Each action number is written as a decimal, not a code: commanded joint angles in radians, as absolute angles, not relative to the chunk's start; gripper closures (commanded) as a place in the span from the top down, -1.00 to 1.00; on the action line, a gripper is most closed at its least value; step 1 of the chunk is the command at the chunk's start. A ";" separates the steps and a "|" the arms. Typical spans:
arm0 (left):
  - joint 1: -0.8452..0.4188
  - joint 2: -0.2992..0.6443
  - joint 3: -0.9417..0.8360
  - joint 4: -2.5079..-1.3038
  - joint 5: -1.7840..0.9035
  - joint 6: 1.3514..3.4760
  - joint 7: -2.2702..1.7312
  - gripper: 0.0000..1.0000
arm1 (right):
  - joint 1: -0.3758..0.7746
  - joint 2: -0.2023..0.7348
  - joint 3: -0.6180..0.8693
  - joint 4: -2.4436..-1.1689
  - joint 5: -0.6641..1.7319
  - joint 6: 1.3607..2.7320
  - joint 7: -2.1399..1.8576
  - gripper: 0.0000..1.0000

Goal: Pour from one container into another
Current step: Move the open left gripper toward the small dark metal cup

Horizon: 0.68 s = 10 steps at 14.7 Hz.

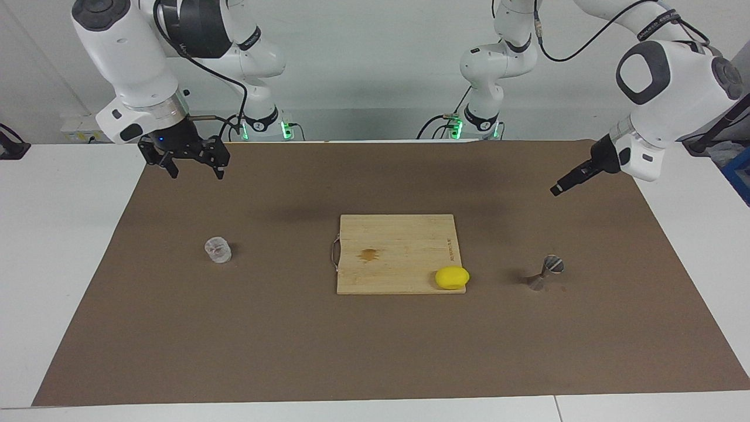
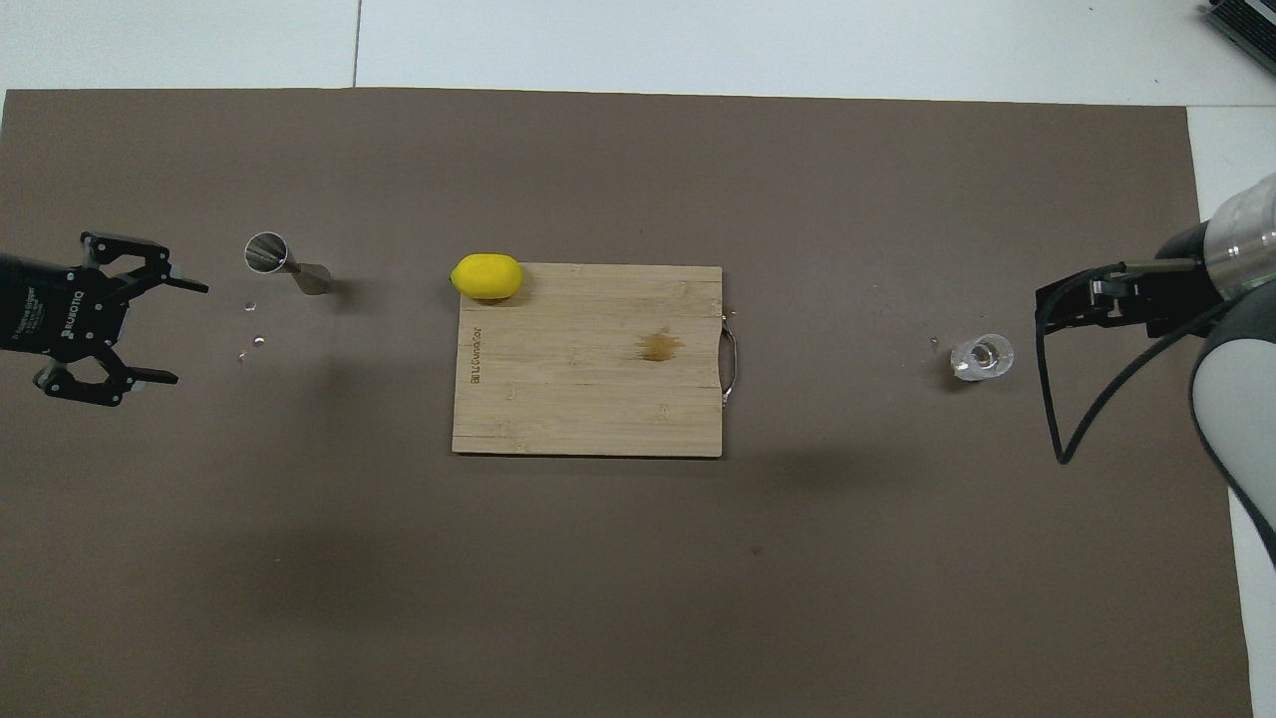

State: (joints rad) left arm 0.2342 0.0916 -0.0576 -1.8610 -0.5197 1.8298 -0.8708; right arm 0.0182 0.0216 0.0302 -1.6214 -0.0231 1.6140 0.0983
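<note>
The clear ribbed glass tumbler [image 1: 218, 249] [image 2: 982, 357] stands on the brown mat toward the right arm's end. The steel hourglass jigger [image 1: 546, 273] [image 2: 284, 264] stands on the mat toward the left arm's end. My left gripper [image 2: 189, 334] [image 1: 555, 190] hangs over the mat at that end. It is pointing mostly down, tilted toward the jigger, open and empty, apart from the jigger. My right gripper [image 1: 197, 174] [image 2: 1047, 304] hangs open and empty over the mat by the tumbler, well above it.
A bamboo cutting board [image 1: 398, 252] [image 2: 588, 379] with a dark stain lies mid-mat. A yellow lemon [image 1: 452, 277] [image 2: 486, 276] sits at the board's corner toward the jigger. A few small specks [image 2: 259, 341] lie on the mat beside the jigger.
</note>
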 commanded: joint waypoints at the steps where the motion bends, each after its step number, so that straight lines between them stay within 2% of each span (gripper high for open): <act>1: 0.264 0.067 -0.067 -1.963 -0.682 1.969 -1.105 1.00 | 0.008 0.002 0.037 -1.643 -0.015 1.621 0.117 1.00; 6: 0.324 0.104 -0.069 -2.071 -0.955 2.126 -1.289 1.00 | 0.008 0.002 0.037 -1.643 -0.015 1.621 0.117 1.00; 10: 0.310 0.172 -0.072 -2.075 -1.078 2.146 -1.282 1.00 | 0.008 0.003 0.037 -1.643 -0.015 1.621 0.117 1.00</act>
